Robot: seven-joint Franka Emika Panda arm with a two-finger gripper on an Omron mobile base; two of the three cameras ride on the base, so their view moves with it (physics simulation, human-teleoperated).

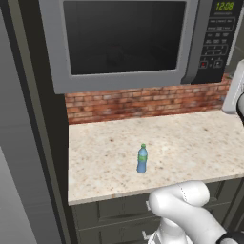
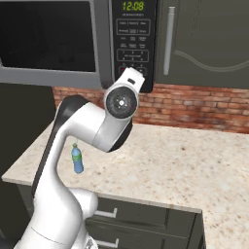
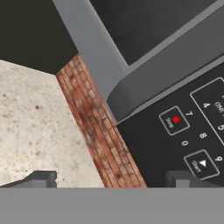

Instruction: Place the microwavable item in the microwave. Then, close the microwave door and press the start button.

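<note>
Up by the control panel (image 3: 183,131), the tool (image 3: 111,179) is wide open and holds nothing. The microwave door (image 1: 119,43) looks shut, so pressing the start button (image 3: 201,164) comes next, I think.

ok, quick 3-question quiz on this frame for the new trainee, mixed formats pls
1. True or false: the microwave door is shut.
2. What stands on the counter? A) a plate B) a blue bottle C) a pan
3. In the hand view, which panel button lies next to one of the fingertips of the gripper?

Key
1. True; the door sits flush beside the control panel.
2. B; it stands upright, green cap up.
3. The start button, with the stop button further off. The gripper is open and holds nothing.
</note>
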